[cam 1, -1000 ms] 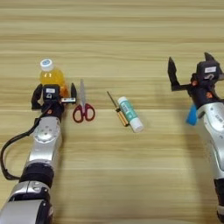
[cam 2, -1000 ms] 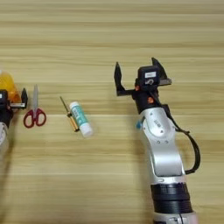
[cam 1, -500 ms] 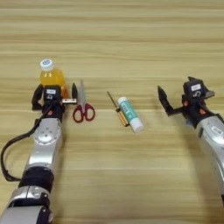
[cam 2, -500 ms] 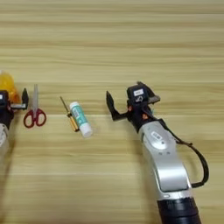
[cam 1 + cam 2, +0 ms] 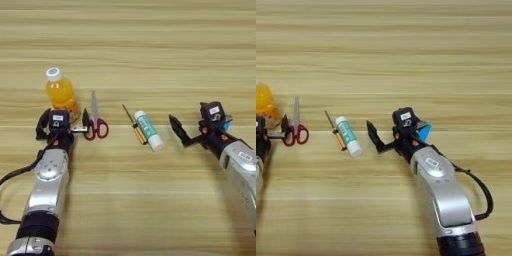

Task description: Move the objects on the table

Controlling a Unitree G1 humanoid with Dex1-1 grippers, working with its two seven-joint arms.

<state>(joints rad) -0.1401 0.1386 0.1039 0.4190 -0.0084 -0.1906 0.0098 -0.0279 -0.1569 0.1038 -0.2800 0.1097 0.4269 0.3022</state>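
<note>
1. Since a second ago the right gripper (image 5: 387, 135) has swung down and toward the robot's left, from the far right part of the table to a spot near the white glue stick with a green label (image 5: 148, 130); the items themselves lie where they lay.
2. Its two black fingers (image 5: 374, 135) stand spread, pinching nothing, the leading tip pointing at the glue stick but apart from it.
3. A small blue block (image 5: 424, 132) shows just behind this gripper on its right side, partly hidden.
4. The thin amber-handled screwdriver (image 5: 132, 123) lies just beyond the glue stick, on the side away from the right gripper.
5. The left gripper (image 5: 62, 124) rests on the light-tan wood-grain table (image 5: 150, 50), fingers spread and empty.
6. The orange-drink bottle with a white cap (image 5: 60, 93) stands upright just behind it; the red-handled scissors (image 5: 95, 121) lie beside its right finger.
7. The label's writing is too small to read.
</note>
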